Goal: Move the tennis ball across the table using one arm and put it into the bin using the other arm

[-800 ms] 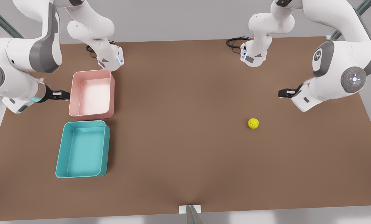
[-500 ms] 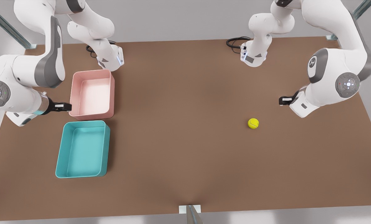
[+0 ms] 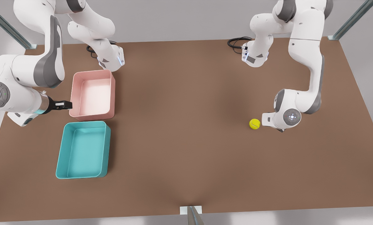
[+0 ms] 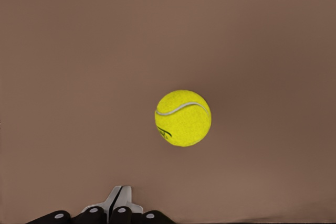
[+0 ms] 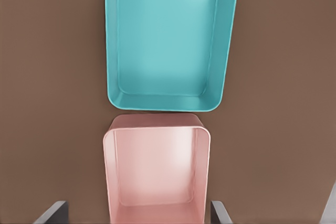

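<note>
- Toward the front view's left, a pink bin (image 3: 92, 95) and a teal bin (image 3: 83, 150) sit end to end on the table (image 3: 180, 131), the pink one farther up the frame, both open-topped with rounded corners.
- Just beside the pink bin's outer wall hangs the right gripper (image 3: 61, 105); in the right wrist view its fingers (image 5: 52, 212) stand spread wide on either side of the pink bin (image 5: 156, 171), with the teal bin (image 5: 168, 40) beyond.
- Bare brown tabletop lies between the bins and the tennis ball (image 3: 254, 124); nothing stands on that stretch.
- At the upper edge of the table, black cables (image 3: 236, 42) coil beside one arm base.
- Right of centre in the front view, the ball rests on the table, well apart from both bins.
- The left gripper (image 3: 265, 120) sits low just beside the ball on the front view's right; in the left wrist view its fingers (image 4: 118, 214) appear pressed together, apart from the ball (image 4: 183, 118).
- Being round, the ball has no long axis; it is fuzzy yellow-green with a pale curved seam and a small dark mark.
</note>
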